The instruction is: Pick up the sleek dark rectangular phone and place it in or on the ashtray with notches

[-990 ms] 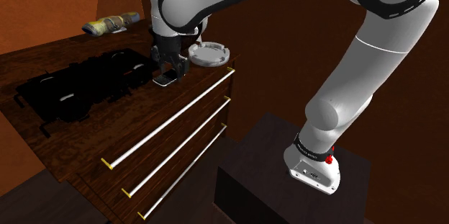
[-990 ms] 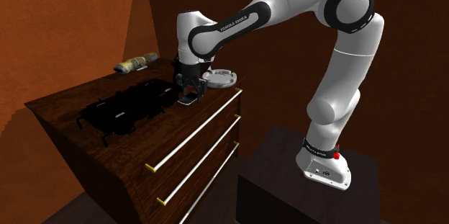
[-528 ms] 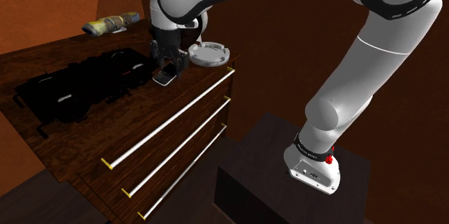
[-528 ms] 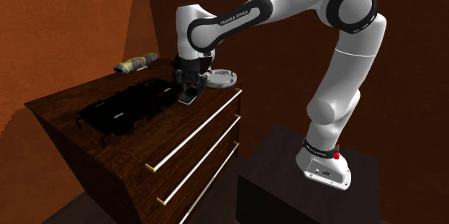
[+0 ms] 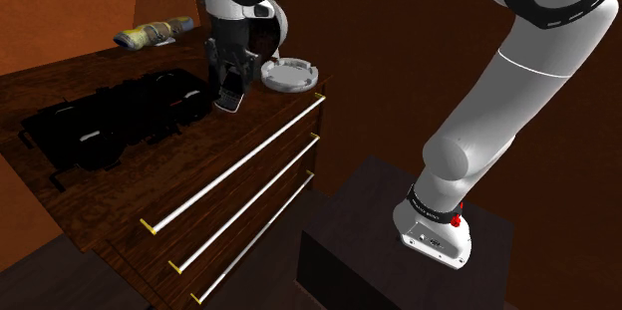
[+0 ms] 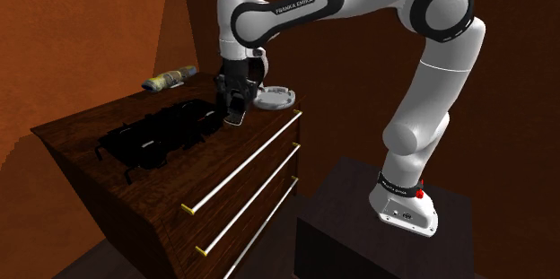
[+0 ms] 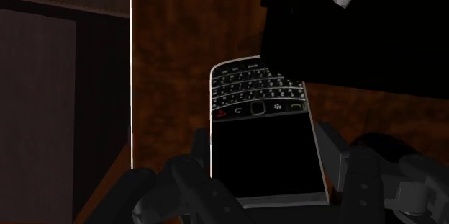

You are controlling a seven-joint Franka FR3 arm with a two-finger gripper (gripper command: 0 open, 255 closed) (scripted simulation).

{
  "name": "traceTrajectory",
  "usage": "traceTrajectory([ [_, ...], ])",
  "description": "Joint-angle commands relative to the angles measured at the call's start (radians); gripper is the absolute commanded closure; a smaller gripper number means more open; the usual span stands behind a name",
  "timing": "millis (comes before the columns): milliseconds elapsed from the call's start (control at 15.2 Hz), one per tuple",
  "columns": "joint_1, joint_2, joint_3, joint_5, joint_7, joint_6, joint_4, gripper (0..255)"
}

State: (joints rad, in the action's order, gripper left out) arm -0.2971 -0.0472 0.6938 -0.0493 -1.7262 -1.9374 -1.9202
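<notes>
My black gripper (image 5: 230,87) is shut on a dark phone (image 5: 231,92) with a silver rim and a small keyboard. It holds the phone tilted on end, just above the wooden dresser top (image 5: 120,163). In the wrist view the phone (image 7: 262,136) sits clasped between the two fingers (image 7: 335,152), keyboard end pointing away from the hand. The round pale ashtray (image 5: 290,73) with notches stands on the dresser's corner, a short way to the shoulder view's right of the gripper. In the second exterior view the gripper (image 6: 235,107) and phone (image 6: 235,114) hang just left of the ashtray (image 6: 276,98).
A long black tray-like object (image 5: 100,119) lies on the dresser top, left of the gripper in the shoulder view. A rolled yellow-grey bundle (image 5: 150,32) rests at the back edge. Drawer fronts with pale bar handles (image 5: 239,163) face the stand (image 5: 399,248).
The gripper has closed on the phone and raised it off the dresser top. The phone went from lying flat to standing tilted on end.
</notes>
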Motion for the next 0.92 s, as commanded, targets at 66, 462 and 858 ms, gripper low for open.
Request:
traceTrajectory([
  [66, -0.001, -0.007, -0.002, -0.004, 0.002, 0.039, 0.035, 255],
  [462, -0.014, -0.026, -0.019, -0.016, 0.033, 0.1, 0.079, 255],
  [858, -0.077, -0.09, -0.114, -0.056, 0.203, 0.103, 0.021, 255],
])
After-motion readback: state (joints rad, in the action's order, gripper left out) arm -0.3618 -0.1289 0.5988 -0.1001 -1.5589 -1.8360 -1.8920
